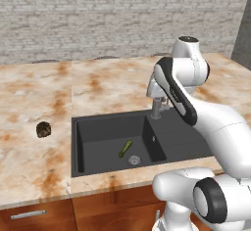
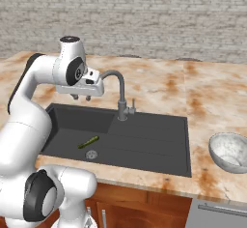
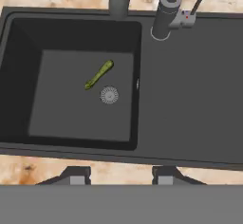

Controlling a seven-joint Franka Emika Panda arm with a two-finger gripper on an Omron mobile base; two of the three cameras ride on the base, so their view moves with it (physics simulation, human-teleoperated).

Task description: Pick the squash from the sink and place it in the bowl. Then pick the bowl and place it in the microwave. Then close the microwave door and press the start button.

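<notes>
Your squash (image 3: 99,74) lies flat on the sink (image 3: 190,99) basin floor beside the drain (image 3: 109,95), long axis diagonal; your gripper (image 2: 81,97) hovers above, fingers spread, empty

The squash (image 3: 99,74) lies in the sink (image 3: 190,99) basin just beside the drain (image 3: 109,95). The faucet (image 2: 119,92) stands behind the basin. On the counter (image 2: 217,92), the bowl (image 2: 230,151) sits right of the sink and a brown lump (image 1: 44,129) left.
</notes>
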